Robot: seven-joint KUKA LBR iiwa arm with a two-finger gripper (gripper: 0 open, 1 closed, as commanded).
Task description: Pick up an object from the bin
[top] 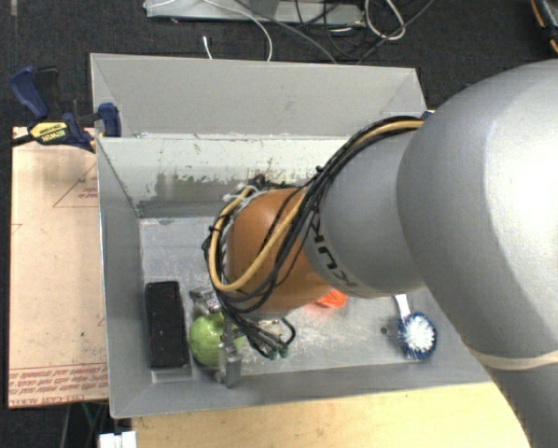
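Hanging low in the near-left part of the grey bin (118,278), right against a green ball.

Lying leftmost, a black oblong block (164,325); sitting just beside it, the round green ball (202,340), probably the pick. Crowding the ball's right side, the gripper (229,351), too buried in cables to tell whether spread or closed. Peeking from under the arm, something orange (331,299); resting well apart to the right, a blue-and-white brush (415,334). Advisable: centring over the ball, straddling its widest part, staying clear of the block, closing gently so as not to be squeezing it out sideways.
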